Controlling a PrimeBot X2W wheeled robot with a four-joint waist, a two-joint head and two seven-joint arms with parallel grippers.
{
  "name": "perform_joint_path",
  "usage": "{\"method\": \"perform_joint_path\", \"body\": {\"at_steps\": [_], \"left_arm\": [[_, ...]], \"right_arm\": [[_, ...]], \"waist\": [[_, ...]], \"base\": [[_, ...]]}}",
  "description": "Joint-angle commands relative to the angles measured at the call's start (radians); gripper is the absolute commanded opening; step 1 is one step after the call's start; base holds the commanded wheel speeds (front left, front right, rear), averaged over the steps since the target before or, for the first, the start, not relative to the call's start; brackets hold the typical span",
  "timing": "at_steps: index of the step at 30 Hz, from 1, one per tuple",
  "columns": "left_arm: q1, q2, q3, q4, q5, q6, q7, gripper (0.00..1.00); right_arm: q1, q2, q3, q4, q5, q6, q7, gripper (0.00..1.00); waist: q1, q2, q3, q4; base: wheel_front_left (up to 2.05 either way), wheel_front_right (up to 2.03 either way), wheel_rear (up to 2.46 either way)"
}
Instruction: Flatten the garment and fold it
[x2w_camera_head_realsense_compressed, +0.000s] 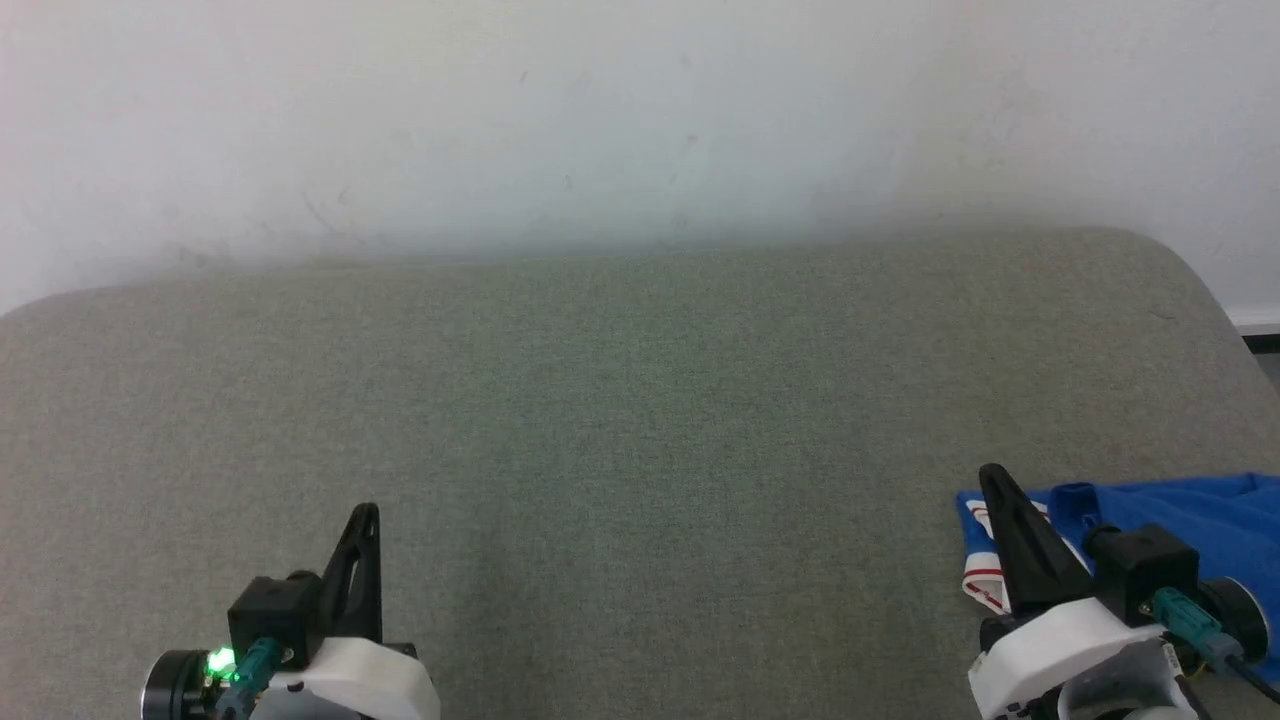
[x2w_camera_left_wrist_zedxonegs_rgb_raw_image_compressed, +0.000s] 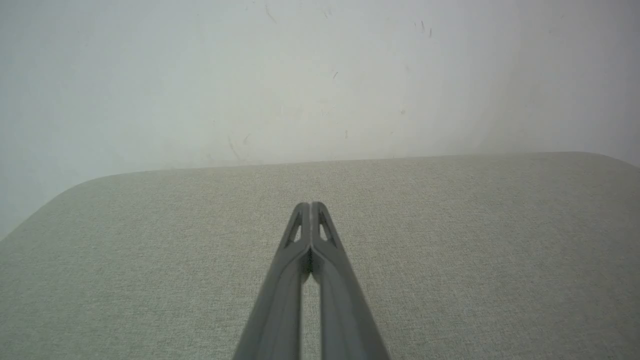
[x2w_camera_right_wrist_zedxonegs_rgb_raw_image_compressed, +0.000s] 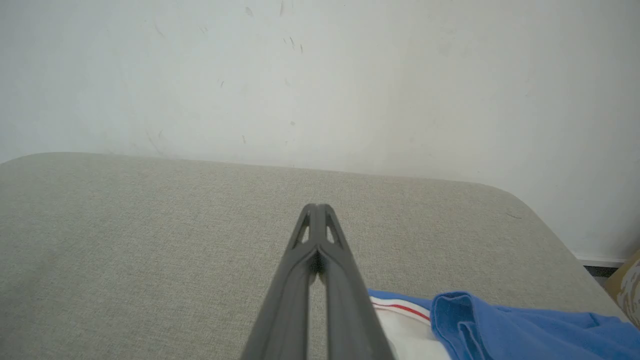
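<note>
Your head camera looks forward and down onto the grey padded surface, wall at 12 o'clock. Your wrist cameras ride low and near that surface, sighting along the left gripper and right gripper toward the same wall. Head and right wrist views share the garment, 4 o'clock in both.

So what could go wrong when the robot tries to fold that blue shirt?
1. The garment lies bunched at the padded surface's right side and runs out of the head view, so a pull might drag it off the edge.
2. The right end effector and left end effector are both shut. Unless they open, they may just push the cloth around.
</note>
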Motion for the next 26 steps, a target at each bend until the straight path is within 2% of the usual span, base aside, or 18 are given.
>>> {"method": "perform_joint_path", "body": {"at_steps": [1, 26], "left_arm": [[-0.018, -0.007, 0.006, -0.005, 0.015, -0.004, 0.004, 0.0], [-0.051, -0.04, 0.017, -0.019, 0.059, -0.017, 0.055, 0.0]], "right_arm": [[-0.014, 0.003, -0.002, 0.002, -0.007, 0.0, 0.006, 0.0], [-0.042, 0.003, -0.011, 0.005, -0.037, -0.001, 0.03, 0.0]], "waist": [[-0.0001, 0.0, 0.0, 0.0], [-0.0001, 0.0, 0.005, 0.009]], "base": [[0.0, 0.0, 0.0], [0.0, 0.0, 0.0]]}}
